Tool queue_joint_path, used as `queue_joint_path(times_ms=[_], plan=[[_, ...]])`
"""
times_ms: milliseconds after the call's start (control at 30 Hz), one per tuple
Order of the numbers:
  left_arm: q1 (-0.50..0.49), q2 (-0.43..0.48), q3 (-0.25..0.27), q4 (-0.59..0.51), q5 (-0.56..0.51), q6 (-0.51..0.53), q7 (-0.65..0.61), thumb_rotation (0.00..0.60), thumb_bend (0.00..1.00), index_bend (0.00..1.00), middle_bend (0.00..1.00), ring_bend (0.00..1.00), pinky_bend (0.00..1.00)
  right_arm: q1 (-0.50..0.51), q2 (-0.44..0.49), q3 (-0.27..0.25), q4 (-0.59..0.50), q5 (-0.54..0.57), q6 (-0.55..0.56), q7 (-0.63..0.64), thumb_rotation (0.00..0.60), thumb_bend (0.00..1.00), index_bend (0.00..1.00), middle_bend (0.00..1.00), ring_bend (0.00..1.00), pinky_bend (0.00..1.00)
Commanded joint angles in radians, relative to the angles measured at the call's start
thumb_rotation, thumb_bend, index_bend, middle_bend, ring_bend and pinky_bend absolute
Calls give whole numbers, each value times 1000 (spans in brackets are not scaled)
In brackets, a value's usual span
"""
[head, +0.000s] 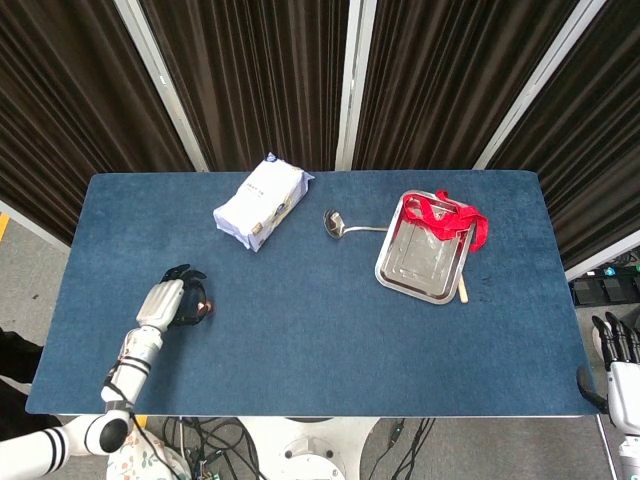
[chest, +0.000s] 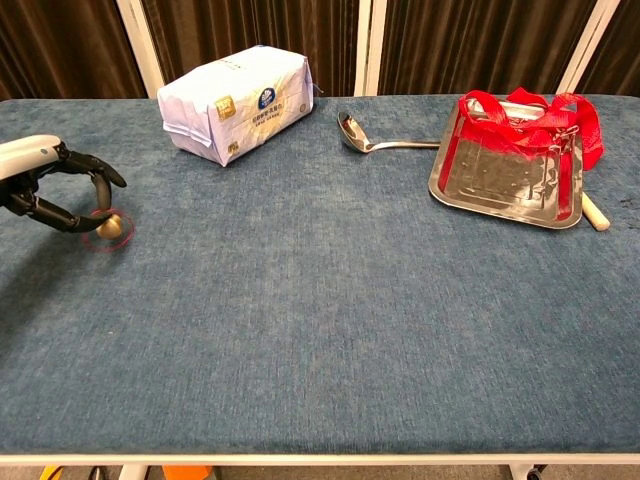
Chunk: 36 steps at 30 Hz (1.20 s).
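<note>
My left hand (head: 172, 303) (chest: 55, 185) is low over the front left of the blue table (head: 320, 340), pinching a small round brownish object with a red ring (head: 207, 309) (chest: 108, 226) between its fingertips. The object is at or just above the cloth; I cannot tell whether it touches. My right hand (head: 618, 360) hangs off the table's right front corner, higher than the table top, fingers pointing up and holding nothing. It does not show in the chest view.
A white wrapped pack (head: 260, 203) (chest: 236, 102) lies at the back left. A metal ladle (head: 345, 226) (chest: 385, 140) lies beside a steel tray (head: 420, 270) (chest: 500, 190) with a red strap (head: 450, 215) (chest: 530, 110) across it. A wooden stick (chest: 594, 211) pokes out from under the tray.
</note>
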Motion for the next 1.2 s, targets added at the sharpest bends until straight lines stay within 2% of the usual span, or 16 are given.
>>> queue_joint_path(times_ms=[33,233,367,533,600,767,867,933,1033,1100,1200], plan=[[-3,-6,2,10,-8,-4,11,600,427,673,230,51,0,0,-1,0,2,1,-1,1,600,374,0,0,0,0],[-7,-15,2,29,-23,-18,15,600,425,660,230,50,0,0,-4,-1,5,2,-4,1,600,374,0,0,0,0],[-8,-18,3,36,-28,-25,14,600,415,586,222,42,0,1,-5,-2,5,1,-6,1,600,374,0,0,0,0],[-7,-19,5,41,-27,-28,9,600,407,552,213,38,0,0,-5,-2,7,2,-6,3,600,373,0,0,0,0],[-7,-15,8,40,-21,-33,3,600,387,478,186,24,0,-1,-5,-2,8,2,-4,4,600,374,0,0,0,0],[0,2,13,24,8,-26,-26,600,326,203,113,0,0,-2,-6,-1,9,1,-1,5,600,374,0,0,0,0],[13,25,13,-4,31,1,-39,600,313,130,93,0,0,-2,-5,-1,7,0,2,4,600,374,0,0,0,0],[38,59,24,-50,64,58,-23,600,305,119,79,0,0,-4,-5,0,5,-2,8,5,600,374,0,0,0,0],[100,98,65,-98,173,220,43,600,285,118,67,0,0,-7,-6,-1,6,-5,15,8,600,374,0,0,0,0],[161,114,110,-95,264,357,94,600,273,118,66,0,0,-8,-9,-3,11,-6,13,14,600,374,0,0,0,0],[249,122,162,-63,327,502,161,600,264,118,65,0,0,-8,-17,-6,20,-7,11,27,600,374,0,0,0,0]])
